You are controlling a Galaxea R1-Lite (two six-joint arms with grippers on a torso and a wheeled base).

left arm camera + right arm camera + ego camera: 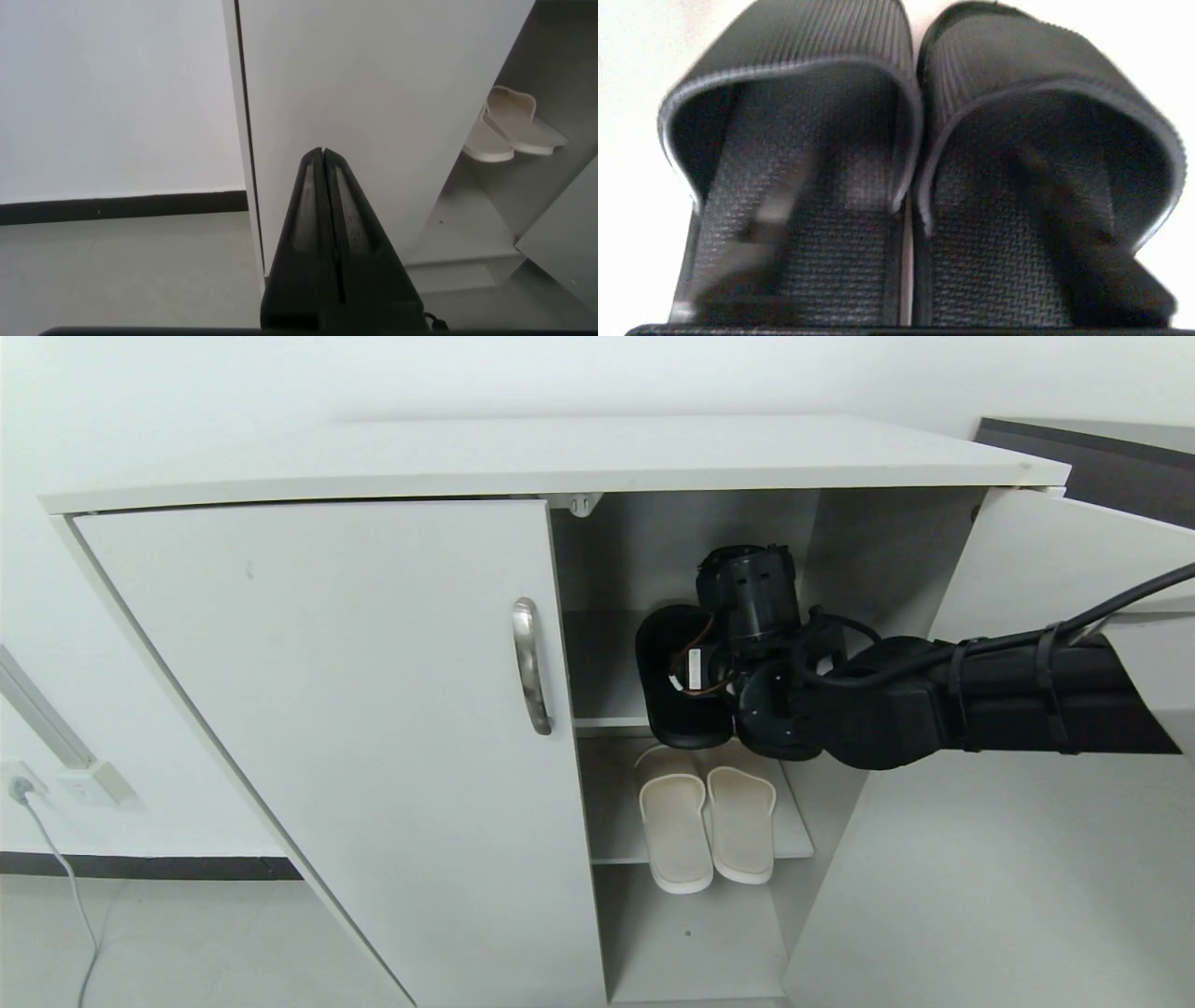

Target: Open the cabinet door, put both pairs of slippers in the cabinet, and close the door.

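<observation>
The cabinet (560, 457) stands with its right door (1055, 560) swung open and its left door (327, 709) shut. The right gripper (724, 663) is inside the open half, its fingers open over the black slippers (680, 677). The pair rests at the front edge of the upper shelf (607, 721). The pair lies side by side, with wide ribbed straps and finely textured footbeds; the soles face down. The white slippers (707, 826) rest flat on the shelf below (794, 845), touching each other, heels over its front edge. The left gripper (322, 161) is outside the cabinet, before the shut door, its fingers (308, 215) pressed together on nothing.
</observation>
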